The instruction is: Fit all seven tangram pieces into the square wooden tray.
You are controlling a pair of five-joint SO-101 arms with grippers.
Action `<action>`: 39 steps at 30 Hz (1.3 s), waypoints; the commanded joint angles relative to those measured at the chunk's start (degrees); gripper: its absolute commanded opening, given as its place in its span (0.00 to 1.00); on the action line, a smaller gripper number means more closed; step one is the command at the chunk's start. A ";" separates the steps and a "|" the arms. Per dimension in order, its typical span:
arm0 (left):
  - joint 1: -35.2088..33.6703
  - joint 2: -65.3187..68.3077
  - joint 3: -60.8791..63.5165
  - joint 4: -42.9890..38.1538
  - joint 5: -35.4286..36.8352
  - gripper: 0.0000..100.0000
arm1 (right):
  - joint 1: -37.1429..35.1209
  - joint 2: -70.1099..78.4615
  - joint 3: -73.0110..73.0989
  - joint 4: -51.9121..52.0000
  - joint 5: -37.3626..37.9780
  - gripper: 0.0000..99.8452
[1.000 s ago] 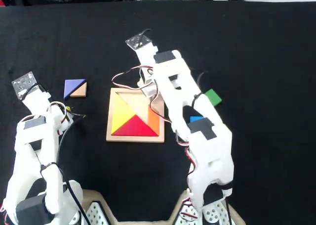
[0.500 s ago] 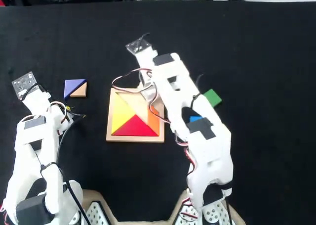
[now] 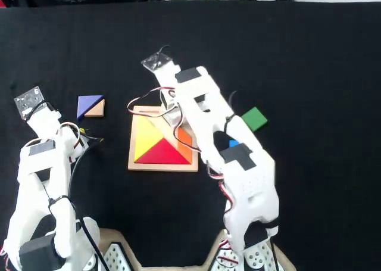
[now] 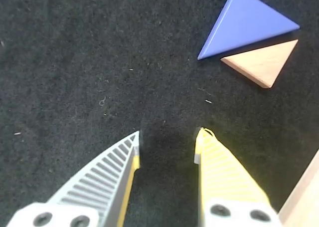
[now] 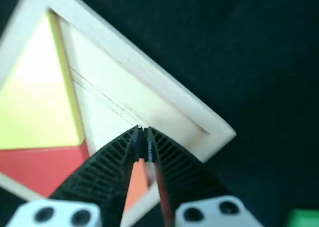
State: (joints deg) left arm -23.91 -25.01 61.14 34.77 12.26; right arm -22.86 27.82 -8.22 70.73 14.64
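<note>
Three in, four to go! The yellow triangle (image 3: pixel 144 137), red triangle (image 3: pixel 164 152) and an orange piece (image 3: pixel 186 139) sit inside the square wooden tray (image 3: pixel 162 167). The right gripper (image 5: pixel 143 137), pinched together on nothing, hovers over the tray's bare far part. Left of the tray lie the blue triangle (image 3: pixel 87 104) and tan triangle (image 3: pixel 97 109), near the left gripper (image 4: pixel 167 134), parted and empty. Right of the tray lie the green square (image 3: pixel 255 118) and a small blue piece (image 3: pixel 234 143), half hidden under the arm.

Fixed high camera down over the whole table (image 3: pixel 309 56); wrist cameras close above it, right one sharing the tray (image 3: pixel 161 167).
</note>
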 commanded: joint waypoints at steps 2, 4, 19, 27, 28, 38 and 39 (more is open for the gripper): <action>0.75 -1.23 -0.31 -0.88 -0.62 0.18 | 7.03 -13.58 -1.89 5.01 -1.05 0.01; 0.84 -1.23 -0.31 -0.88 -0.62 0.18 | 10.29 -18.42 0.75 4.57 -3.87 0.01; 1.98 -1.23 0.48 -2.81 -0.62 0.18 | 16.18 -49.45 22.55 -2.11 -9.32 0.01; 1.80 -1.23 0.48 -2.81 -0.62 0.18 | 26.99 -66.07 39.16 -1.67 2.29 0.01; 1.80 -1.23 0.57 -2.81 -0.62 0.18 | 29.71 -68.00 41.36 -1.67 4.40 0.01; 1.98 -1.23 0.57 -2.81 -0.62 0.18 | 37.98 -76.88 58.07 -9.67 4.75 0.01; 1.89 -1.23 0.57 -2.81 -0.62 0.18 | 37.36 -76.88 58.77 -9.67 4.04 0.01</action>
State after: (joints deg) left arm -22.68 -25.01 62.11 32.66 12.26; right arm 16.44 -47.34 49.71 62.81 19.74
